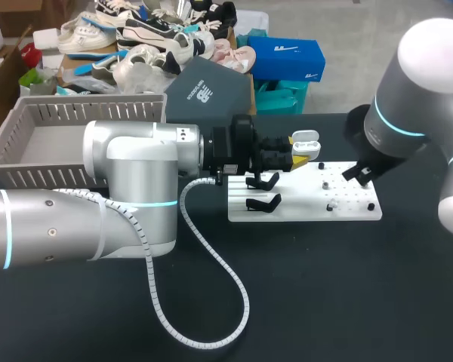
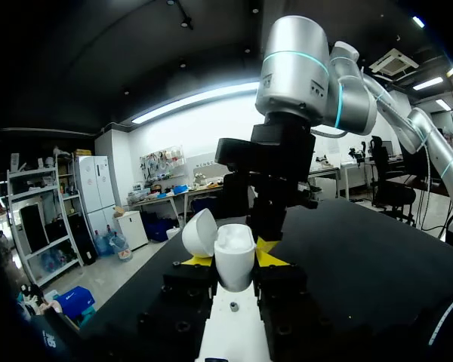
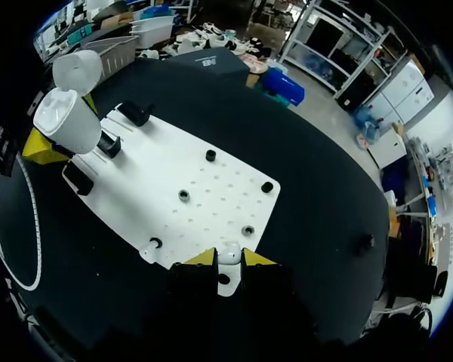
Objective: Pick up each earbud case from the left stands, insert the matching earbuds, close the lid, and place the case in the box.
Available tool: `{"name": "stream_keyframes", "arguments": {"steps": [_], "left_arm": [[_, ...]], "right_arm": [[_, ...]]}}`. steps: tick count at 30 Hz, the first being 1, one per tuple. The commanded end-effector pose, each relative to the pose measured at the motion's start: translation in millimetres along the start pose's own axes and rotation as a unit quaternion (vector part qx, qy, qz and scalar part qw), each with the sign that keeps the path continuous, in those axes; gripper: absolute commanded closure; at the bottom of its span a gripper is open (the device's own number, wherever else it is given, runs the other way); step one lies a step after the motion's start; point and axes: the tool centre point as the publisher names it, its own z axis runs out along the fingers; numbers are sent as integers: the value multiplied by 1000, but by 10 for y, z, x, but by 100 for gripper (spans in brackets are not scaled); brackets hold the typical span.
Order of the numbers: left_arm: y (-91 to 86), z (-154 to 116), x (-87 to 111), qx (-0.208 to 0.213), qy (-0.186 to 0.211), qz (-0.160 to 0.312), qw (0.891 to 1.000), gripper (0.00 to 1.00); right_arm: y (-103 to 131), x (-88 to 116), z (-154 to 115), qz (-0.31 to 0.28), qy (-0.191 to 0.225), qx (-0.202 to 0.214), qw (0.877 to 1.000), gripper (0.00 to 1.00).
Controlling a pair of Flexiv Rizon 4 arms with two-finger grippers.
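The left gripper [image 2: 232, 262] clasped the white case [image 2: 234, 253] by its sides, with the lid [image 2: 198, 232] swung open. It held the case by the far edge of the board [image 1: 302, 210], near two black stands [image 1: 263, 181]. The right gripper [image 3: 229, 259] hung low over the board's right end, fingers pinched on a small white earbud [image 3: 229, 252]. Another small white piece [image 3: 146, 250] sat on the board beside a black peg [image 3: 158, 243]. The grey box [image 1: 98, 113] lay well to the left.
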Motion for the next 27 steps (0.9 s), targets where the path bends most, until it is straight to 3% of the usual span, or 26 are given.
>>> {"name": "stream_keyframes", "arguments": {"steps": [1, 18, 27], "left_arm": [[2, 3, 12, -1, -2, 1, 1000, 100], [2, 3, 12, -1, -2, 1, 1000, 100], [2, 3, 12, -1, -2, 1, 1000, 100]], "right_arm": [[16, 76, -61, 2, -7, 13, 1000, 100], [16, 76, -61, 2, -7, 13, 1000, 100], [2, 136, -23, 180, 37, 16, 983, 100]]}}
